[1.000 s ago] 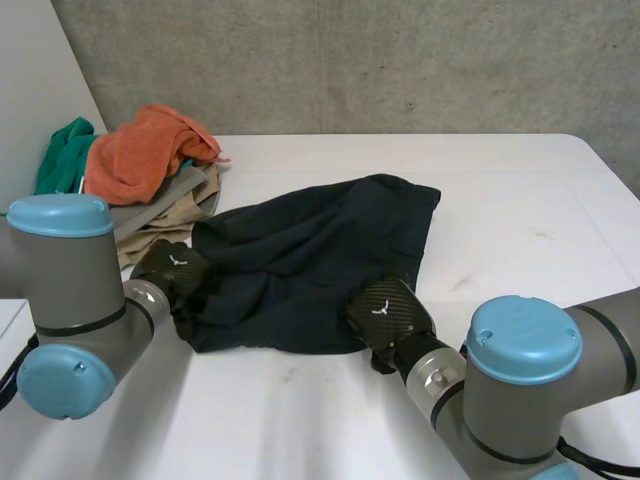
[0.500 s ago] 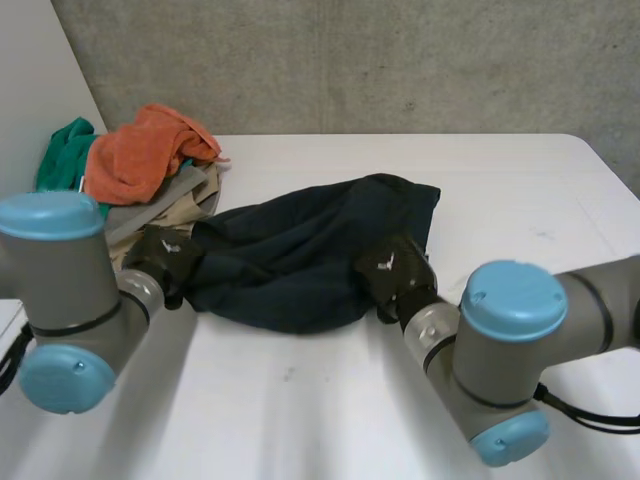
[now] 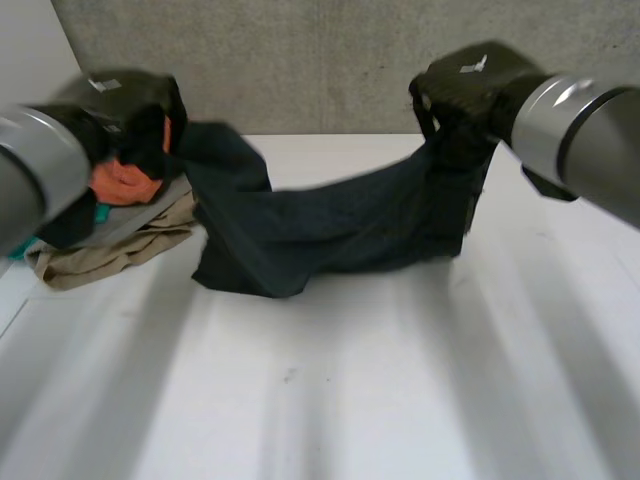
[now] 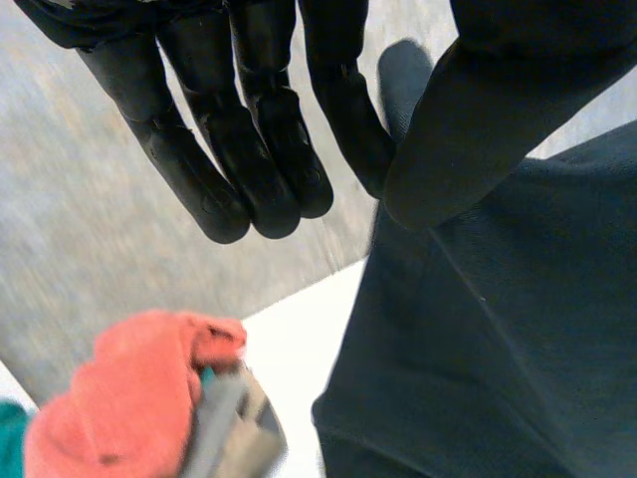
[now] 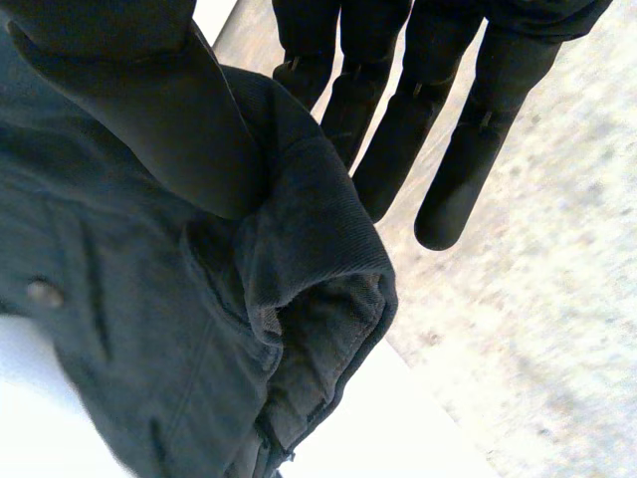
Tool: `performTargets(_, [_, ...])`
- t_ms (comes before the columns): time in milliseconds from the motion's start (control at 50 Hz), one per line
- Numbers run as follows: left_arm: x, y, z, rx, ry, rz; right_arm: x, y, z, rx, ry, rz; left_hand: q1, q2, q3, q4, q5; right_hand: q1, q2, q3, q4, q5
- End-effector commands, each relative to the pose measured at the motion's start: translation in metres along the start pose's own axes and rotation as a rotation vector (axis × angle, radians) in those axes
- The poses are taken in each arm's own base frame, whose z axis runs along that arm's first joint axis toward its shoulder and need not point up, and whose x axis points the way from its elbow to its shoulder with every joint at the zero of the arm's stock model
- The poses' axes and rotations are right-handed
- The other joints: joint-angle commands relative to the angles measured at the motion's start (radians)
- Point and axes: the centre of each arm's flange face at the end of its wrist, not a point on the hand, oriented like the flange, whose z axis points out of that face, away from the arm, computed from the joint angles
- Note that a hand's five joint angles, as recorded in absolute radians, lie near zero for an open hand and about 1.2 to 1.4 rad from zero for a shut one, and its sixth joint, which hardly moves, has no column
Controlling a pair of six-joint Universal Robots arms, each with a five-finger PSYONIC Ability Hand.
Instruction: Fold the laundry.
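The left hand (image 3: 125,105) hides part of the orange cloth (image 3: 120,182); the dark garment (image 3: 340,225) runs off both wrist views; the left arm (image 3: 35,170) and right arm (image 3: 590,140) are blurred, cut short.

Bright, soft, even light across the white table (image 3: 330,400)

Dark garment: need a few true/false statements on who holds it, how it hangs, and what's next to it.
1. The left hand and the right hand each pinch the dark garment. True.
2. The dark garment lies spread flat on the table. False: it hangs between the two hands and sags toward the table.
3. An orange cloth tops a pile of other laundry. True.
4. The right hand is open, clear of the dark garment. False: its thumb presses a thick fold against its fingers.
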Motion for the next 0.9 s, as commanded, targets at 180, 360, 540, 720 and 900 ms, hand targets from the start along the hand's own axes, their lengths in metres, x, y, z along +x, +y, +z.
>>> performTargets(180, [-0.03,-0.062,0.093,0.377,-0.184,-0.078,0.035,-0.026,0.09,0.54,0.391,-0.012,0.236,0.203,0.211,0.203,0.232,0.276,0.225,0.213,0.201,0.233])
performTargets(360, [-0.035,-0.118,0.059,0.643,-0.255,-0.144,0.046,-0.081,0.076,0.915,0.443,-0.044,0.236,0.203,0.211,0.203,0.232,0.276,0.225,0.213,0.201,0.233])
performTargets(540, [-0.012,-0.043,0.053,0.393,-0.208,-0.108,0.022,-0.012,0.089,0.61,0.25,-0.004,0.236,0.203,0.211,0.203,0.232,0.276,0.225,0.213,0.201,0.233])
performTargets(720, [0.022,0.041,0.086,0.27,-0.026,-0.053,-0.006,0.003,0.056,0.515,0.125,-0.008,-0.926,-0.959,-0.951,-0.959,-0.93,0.276,0.225,0.213,0.201,0.233])
performTargets(900, [0.03,0.09,0.111,0.105,0.024,-0.059,-0.013,-0.024,0.02,0.55,0.088,-0.022,-0.986,-1.019,-1.011,-1.019,-0.989,0.276,0.225,0.213,0.201,0.233])
